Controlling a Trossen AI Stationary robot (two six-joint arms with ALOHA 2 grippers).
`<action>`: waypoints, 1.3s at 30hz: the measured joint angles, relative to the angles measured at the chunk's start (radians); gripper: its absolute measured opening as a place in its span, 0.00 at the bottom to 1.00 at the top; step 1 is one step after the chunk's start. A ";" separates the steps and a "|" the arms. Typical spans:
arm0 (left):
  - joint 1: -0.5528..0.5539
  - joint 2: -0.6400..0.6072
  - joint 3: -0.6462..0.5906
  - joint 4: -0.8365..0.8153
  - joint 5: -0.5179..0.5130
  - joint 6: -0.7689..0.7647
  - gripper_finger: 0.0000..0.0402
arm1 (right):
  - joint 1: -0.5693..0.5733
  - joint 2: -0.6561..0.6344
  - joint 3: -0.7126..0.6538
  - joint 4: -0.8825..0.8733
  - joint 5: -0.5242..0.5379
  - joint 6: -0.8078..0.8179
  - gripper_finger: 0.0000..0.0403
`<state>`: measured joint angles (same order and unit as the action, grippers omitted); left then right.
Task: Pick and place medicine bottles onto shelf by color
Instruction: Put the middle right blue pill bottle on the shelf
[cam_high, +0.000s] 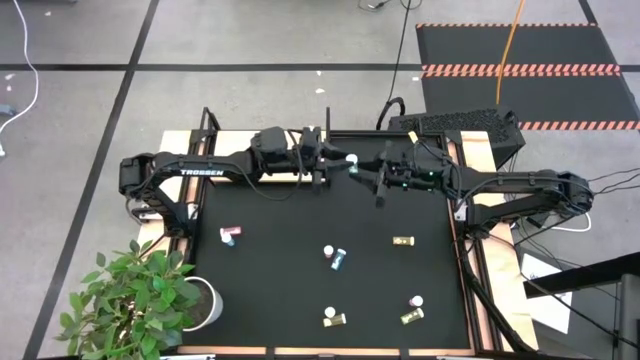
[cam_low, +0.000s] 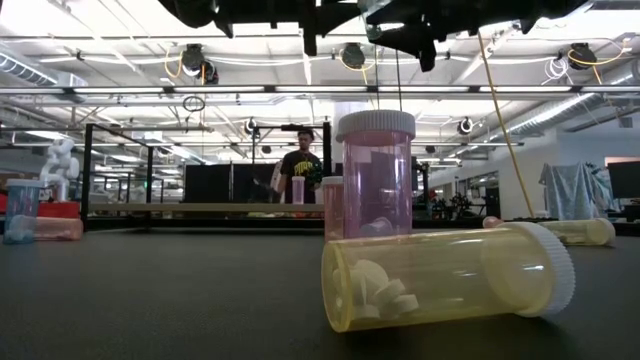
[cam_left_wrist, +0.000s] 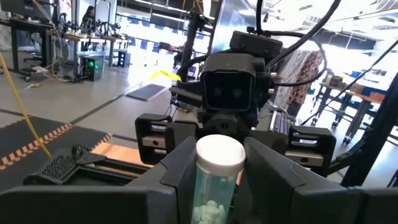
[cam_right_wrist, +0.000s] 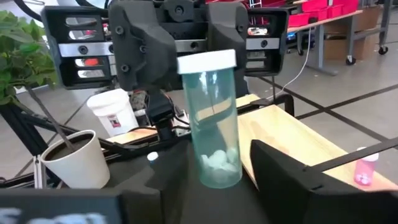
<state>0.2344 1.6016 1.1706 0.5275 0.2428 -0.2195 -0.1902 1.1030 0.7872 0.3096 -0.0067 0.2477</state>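
Holding a blue bottle (cam_high: 351, 158) at upper centre of the high view, the left gripper (cam_high: 335, 165) is clamped on it; the right gripper (cam_high: 368, 170) faces it. In the right wrist view, the bottle (cam_right_wrist: 213, 118) sits mid-frame between parted right fingers (cam_right_wrist: 292, 168).

high: overhead, whole mat (cam_high: 300, 290) | low: mat-level | wrists: face-to-face, sharing blue bottle (cam_right_wrist: 214, 118)

Bright, even overhead lighting; ceiling lamps glare white in low view, w/ arms above the yellow bottle (cam_low: 450, 275) reduced to silhouettes. Black mat (cam_high: 300, 290) matte, shadows soft. Room beyond that bottle soft-focus. Wrist views: windows blown out, near fingers (cam_left_wrist: 180, 177) blurred, edges slightly bent.
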 joint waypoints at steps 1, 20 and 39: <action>0.000 0.000 0.000 0.000 0.000 0.000 0.32 | 0.000 0.000 0.000 0.000 -0.002 0.000 0.35; 0.002 0.000 0.000 -0.032 -0.002 -0.056 0.59 | 0.000 0.000 0.000 -0.030 -0.048 -0.051 0.25; -0.006 0.000 0.000 -0.066 0.052 -0.023 0.49 | 0.002 0.000 0.000 -0.031 -0.051 -0.077 0.25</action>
<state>0.2287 1.6016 1.1706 0.4612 0.2951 -0.2425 -0.1883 1.1027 0.7872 0.2787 -0.0578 0.1707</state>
